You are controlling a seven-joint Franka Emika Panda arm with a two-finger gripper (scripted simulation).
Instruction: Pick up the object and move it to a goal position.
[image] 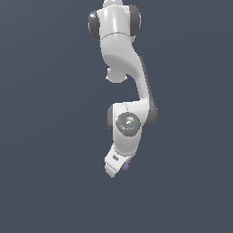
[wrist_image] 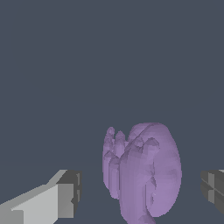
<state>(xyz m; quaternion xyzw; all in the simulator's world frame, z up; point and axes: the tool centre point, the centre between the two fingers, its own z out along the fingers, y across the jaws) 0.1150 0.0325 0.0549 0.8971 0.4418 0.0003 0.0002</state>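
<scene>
My two fingers sit closest to the wrist camera, spread wide with nothing clamped between them. My gripper straddles the purple blob, which stands between the fingers, nearer one of them, touching neither as far as I can tell. Its long axis runs upright across my closing line, so I judge a straight squeeze should catch its narrow width. In the exterior view the blob peeks out beside my gripper, low under the arm.
</scene>
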